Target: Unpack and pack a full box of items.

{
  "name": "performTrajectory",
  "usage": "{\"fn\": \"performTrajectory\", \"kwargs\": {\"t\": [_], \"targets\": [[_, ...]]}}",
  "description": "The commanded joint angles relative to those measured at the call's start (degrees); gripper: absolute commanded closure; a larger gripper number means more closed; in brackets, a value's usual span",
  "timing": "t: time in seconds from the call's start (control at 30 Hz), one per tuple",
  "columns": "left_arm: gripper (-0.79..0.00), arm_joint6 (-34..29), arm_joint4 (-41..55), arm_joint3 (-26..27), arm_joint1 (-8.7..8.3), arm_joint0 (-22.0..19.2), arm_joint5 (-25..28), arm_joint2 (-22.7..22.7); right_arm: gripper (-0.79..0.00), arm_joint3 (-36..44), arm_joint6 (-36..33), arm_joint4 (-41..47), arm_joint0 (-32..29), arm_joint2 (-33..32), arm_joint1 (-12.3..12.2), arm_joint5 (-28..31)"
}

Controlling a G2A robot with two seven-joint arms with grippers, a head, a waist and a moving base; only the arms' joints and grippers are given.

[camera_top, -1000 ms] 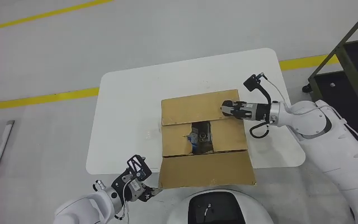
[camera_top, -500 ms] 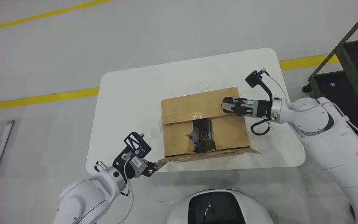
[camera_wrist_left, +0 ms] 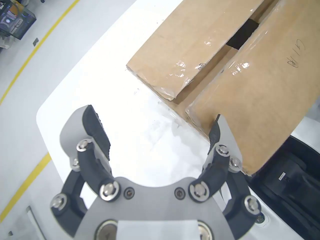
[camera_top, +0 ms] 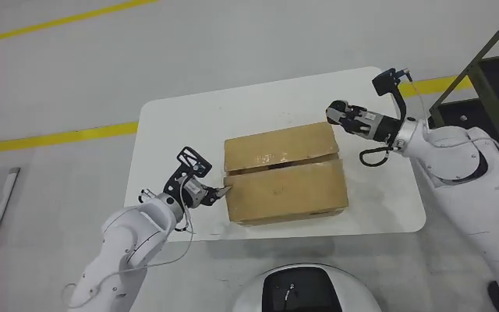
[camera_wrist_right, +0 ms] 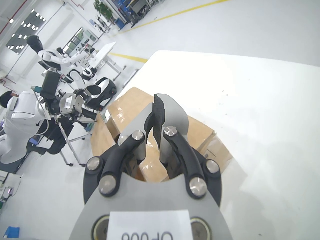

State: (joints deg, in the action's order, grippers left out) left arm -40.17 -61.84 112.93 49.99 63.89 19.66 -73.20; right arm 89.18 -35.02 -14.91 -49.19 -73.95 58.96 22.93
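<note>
The brown cardboard box (camera_top: 284, 178) stands mid-table with both long top flaps folded down; a narrow dark slit stays between them. My left gripper (camera_top: 221, 190) is open at the middle of the box's left side. In the left wrist view one fingertip (camera_wrist_left: 217, 128) touches the corner of the near flap (camera_wrist_left: 262, 81), and nothing lies between the fingers of the left gripper (camera_wrist_left: 153, 121). My right gripper (camera_top: 335, 111) hangs just off the box's far right corner. The right gripper (camera_wrist_right: 156, 102) is shut on nothing, above the box (camera_wrist_right: 120, 112).
The white table (camera_top: 179, 132) has bare room left of the box and behind it. A dark metal cart (camera_top: 468, 109) stands off the table's right edge. Yellow floor lines run past the table.
The near flap, lying flat outward before, has swung up and over the opening with my left gripper following it. My right gripper left the box top and moved to the far right corner.
</note>
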Motion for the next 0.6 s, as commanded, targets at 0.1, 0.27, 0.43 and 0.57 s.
{"fn": "performTrajectory", "kwargs": {"t": [0.1, 0.27, 0.43, 0.57], "targets": [[-0.785, -0.3, -0.2, -2.3, 0.34, -1.0, -0.2, 0.9, 0.000, 3.3, 5.6, -7.1, -2.8, 3.0, 0.5, -3.0], [-0.785, -0.5, -0.8, -2.5, 0.42, -0.8, 0.4, 0.7, 0.000, 6.8, 11.0, -14.6, -6.2, 7.5, 1.3, -8.4], [-0.785, -0.6, -1.1, -2.3, 0.40, -0.2, 2.0, 0.2, 0.000, 8.6, 11.7, -19.7, -8.0, 9.4, 1.6, -11.2], [-0.785, -0.5, -0.9, -2.9, 0.43, 0.2, 2.6, -0.2, 0.000, 8.7, 13.2, -22.8, -9.3, 10.2, 1.8, -13.9]]}}
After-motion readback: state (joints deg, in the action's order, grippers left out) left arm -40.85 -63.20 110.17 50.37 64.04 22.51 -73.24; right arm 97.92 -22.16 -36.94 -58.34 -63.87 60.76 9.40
